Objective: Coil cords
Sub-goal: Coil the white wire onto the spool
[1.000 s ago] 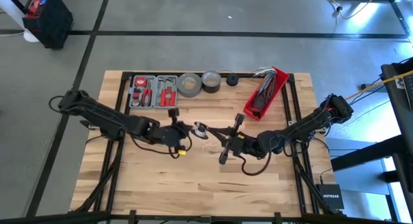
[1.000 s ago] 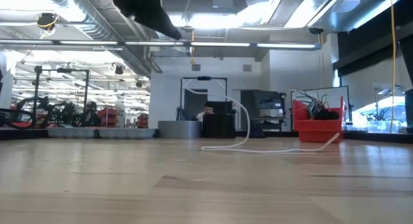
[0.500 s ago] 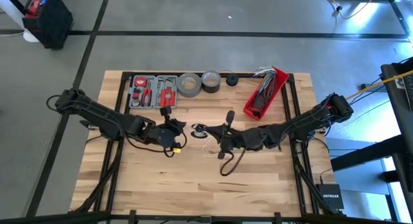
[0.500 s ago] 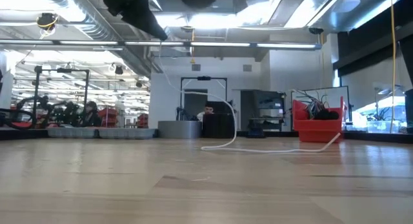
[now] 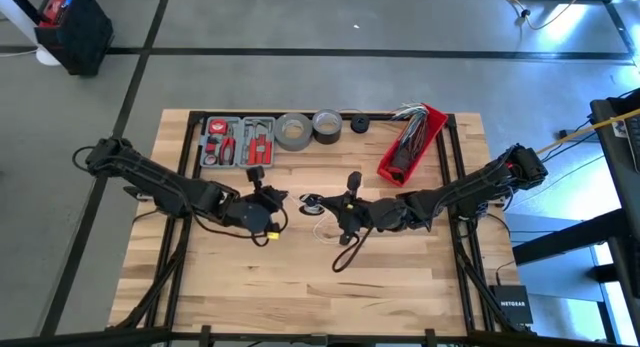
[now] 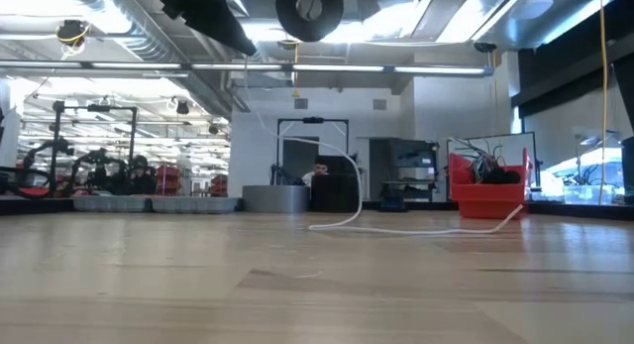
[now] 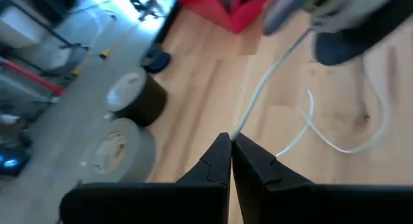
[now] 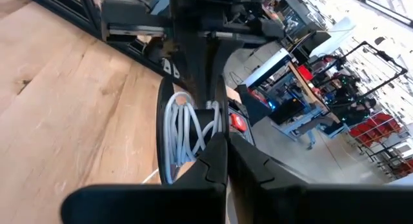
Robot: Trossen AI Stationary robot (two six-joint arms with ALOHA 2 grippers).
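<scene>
White cable (image 7: 268, 88) — left gripper (image 7: 230, 141) pinching

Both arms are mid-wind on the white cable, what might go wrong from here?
1. The left gripper pinches the thin white cable only at its fingertips; a harder pull might slip it free.
2. The turns wound on the black disc at the right gripper look loose and could slide off.
3. Slack loops lie on the table and may tangle or drag toward the red bin.
</scene>
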